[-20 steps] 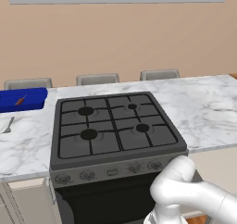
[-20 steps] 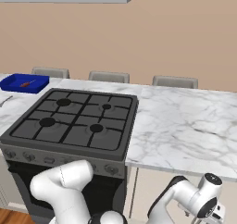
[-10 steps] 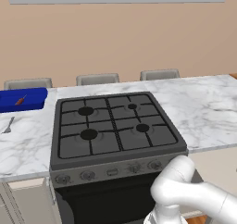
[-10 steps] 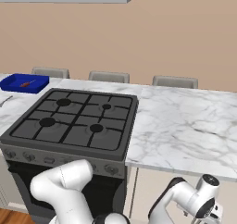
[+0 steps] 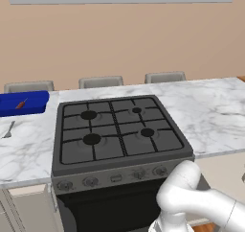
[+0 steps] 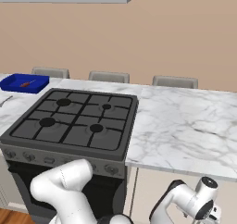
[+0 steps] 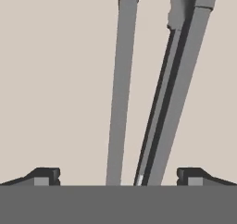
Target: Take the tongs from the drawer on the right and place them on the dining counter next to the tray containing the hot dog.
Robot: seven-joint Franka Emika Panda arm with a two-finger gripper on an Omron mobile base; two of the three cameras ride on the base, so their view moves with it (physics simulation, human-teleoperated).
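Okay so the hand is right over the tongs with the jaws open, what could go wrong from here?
1. The tongs show as two slim arms diverging between the open gripper tips; closing may catch one arm only, so they could twist or slip.
2. The tray with the hot dog sits far left, beyond the stove, so a loosely held tool may drop on the long carry.
3. A fork lies near the tray, crowding the placement spot.

I see the tray (image 5: 24, 103) on the surface (image 5: 210, 106) left of the stove (image 5: 117, 133). The hot dog (image 5: 21, 104) lies in it. The tongs (image 7: 152, 89) lie between my claw (image 7: 118, 176) tips.
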